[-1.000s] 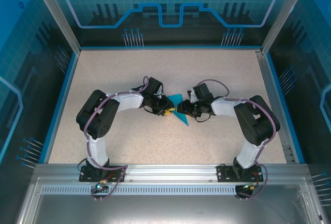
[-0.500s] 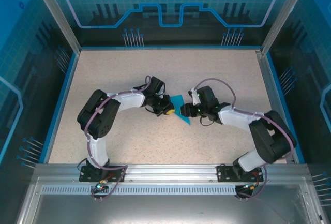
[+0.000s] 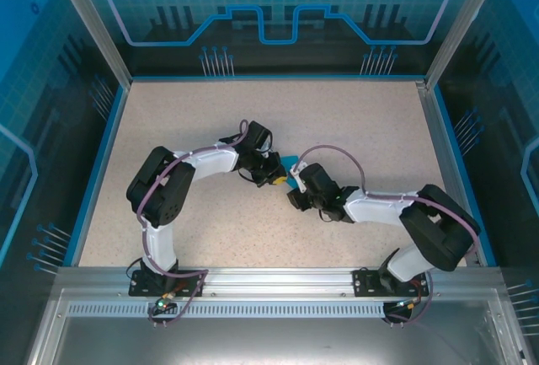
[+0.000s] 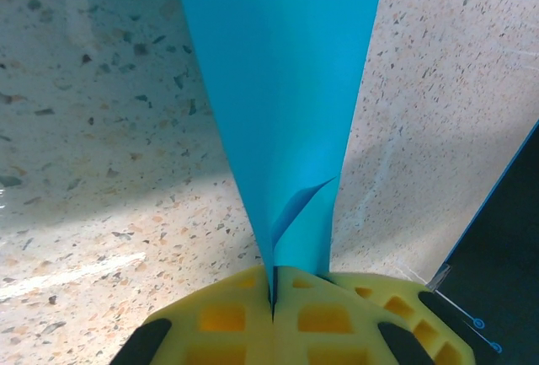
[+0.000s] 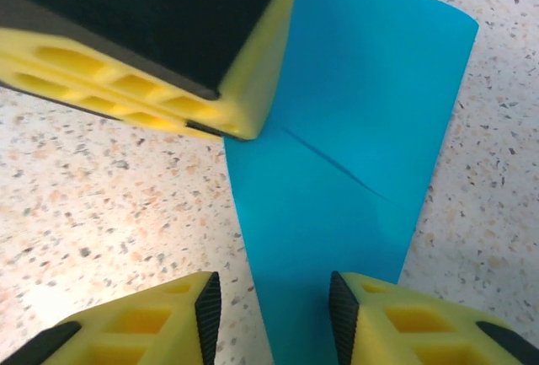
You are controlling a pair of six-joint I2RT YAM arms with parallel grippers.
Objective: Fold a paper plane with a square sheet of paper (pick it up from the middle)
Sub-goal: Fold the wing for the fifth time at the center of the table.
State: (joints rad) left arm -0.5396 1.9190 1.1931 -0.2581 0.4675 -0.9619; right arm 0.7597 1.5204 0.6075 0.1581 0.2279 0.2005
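Speckled counter (image 3: pixel 210 120) holds a folded blue paper (image 4: pixel 278 87). Left hand (image 4: pixel 274 296) pinches its side edge; right hand (image 5: pixel 271 302) is spread, straddling it.

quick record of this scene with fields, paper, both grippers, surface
paper: paper plane, cyan-blue, folded to a taper with visible creases
left: left gripper shut on the paper plane's side edge
right: right gripper open, one finger on each side of the paper plane, not clamped
surface: speckled table
layout: both grippers meet at the paper plane near the table's middle
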